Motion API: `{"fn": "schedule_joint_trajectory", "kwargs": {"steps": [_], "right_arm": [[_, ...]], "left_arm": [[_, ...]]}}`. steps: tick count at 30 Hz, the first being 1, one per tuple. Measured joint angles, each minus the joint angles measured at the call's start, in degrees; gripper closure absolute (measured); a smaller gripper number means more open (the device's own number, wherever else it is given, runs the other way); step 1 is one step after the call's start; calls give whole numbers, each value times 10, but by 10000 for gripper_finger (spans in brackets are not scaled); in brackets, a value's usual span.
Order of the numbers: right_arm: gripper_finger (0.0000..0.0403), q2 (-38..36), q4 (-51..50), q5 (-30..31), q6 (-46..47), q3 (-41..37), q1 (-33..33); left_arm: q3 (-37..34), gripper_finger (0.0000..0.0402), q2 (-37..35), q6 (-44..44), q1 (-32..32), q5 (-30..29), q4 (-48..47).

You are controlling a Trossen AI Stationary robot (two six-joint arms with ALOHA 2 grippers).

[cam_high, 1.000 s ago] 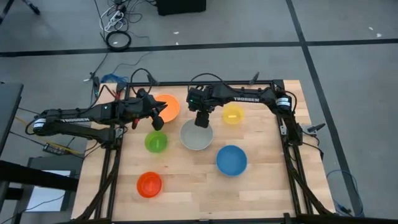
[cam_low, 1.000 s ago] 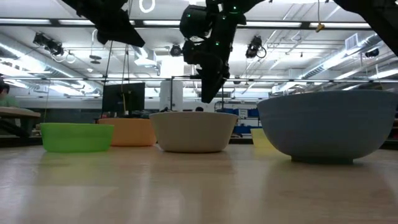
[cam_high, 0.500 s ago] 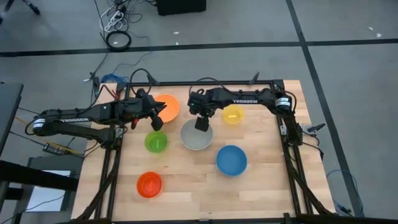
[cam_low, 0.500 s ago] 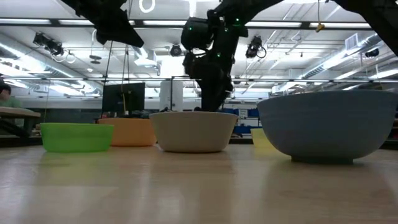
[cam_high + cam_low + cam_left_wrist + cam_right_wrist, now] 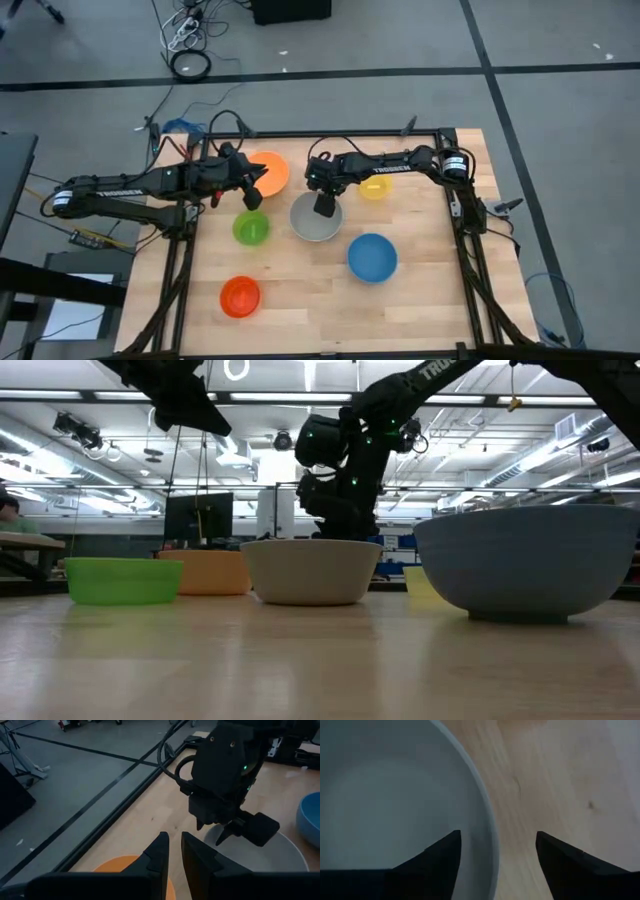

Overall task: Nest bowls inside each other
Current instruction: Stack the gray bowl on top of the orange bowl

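Pale wooden bench on grey floor; right pincer spread astride the round grey plastic bowl's rim; left pincer barely parted.

The right gripper looks straight down, its two dark fingers spread wide. One finger sits over the inside of the grey bowl; the other finger sits over the bare wooden table. The bowl's pale rim curves down between them, nearer the inner finger, so the fingers straddle the wall. Whether either finger touches the rim cannot be told. The bowl's smooth, pale inside fills much of the view, and the table shows light wood grain with a small dark knot.
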Motion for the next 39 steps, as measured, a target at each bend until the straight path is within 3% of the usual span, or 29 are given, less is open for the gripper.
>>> {"fn": "schedule_joint_trajectory", "kwargs": {"steps": [3, 7, 9, 17, 23, 27, 39], "right_arm": [[226, 0, 8, 0, 0, 0, -2], [352, 0, 3, -5, 0, 1, -11], [385, -2, -3, -34, 0, 4, -17], [401, -22, 8, -60, 7, 9, -44], [402, -35, -7, -54, -3, 94, -71], [402, -28, 40, -56, -3, 139, -82], [403, 21, 237, -76, 60, 142, -112]], "left_arm": [[0, 341, 0, 0, 0, 0, 0], [0, 341, 0, 0, 0, 0, 0], [0, 341, 0, 0, 0, 0, 0], [0, 341, 0, 0, 0, 0, 3], [0, 341, 0, 17, 0, 0, 61], [-1, 341, 0, 40, 0, 0, 125], [-1, 341, -6, 59, 0, 0, 284]]}}
